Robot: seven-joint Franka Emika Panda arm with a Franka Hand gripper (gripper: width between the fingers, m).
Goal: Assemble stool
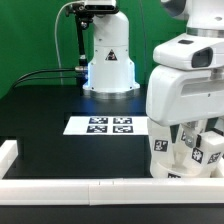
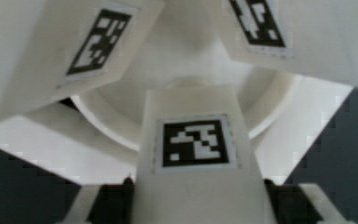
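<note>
In the wrist view my gripper (image 2: pixel 197 208) stands with its jaws on either side of a white stool leg (image 2: pixel 199 140) that bears a square marker tag. The dark pads lie against the leg's sides. The round white seat (image 2: pixel 108 112) lies beyond it, with two more tagged legs (image 2: pixel 96 45) standing on it. In the exterior view the gripper (image 1: pixel 190 150) is low at the front right, over the stool parts (image 1: pixel 162 143), and the legs and the front rail hide part of the seat.
The marker board (image 1: pixel 110 124) lies on the black table in the middle. A long white rail (image 1: pixel 80 186) runs along the front edge, and another rail (image 1: pixel 8 155) runs along the exterior view's left. The robot's base (image 1: pixel 108 60) stands at the back.
</note>
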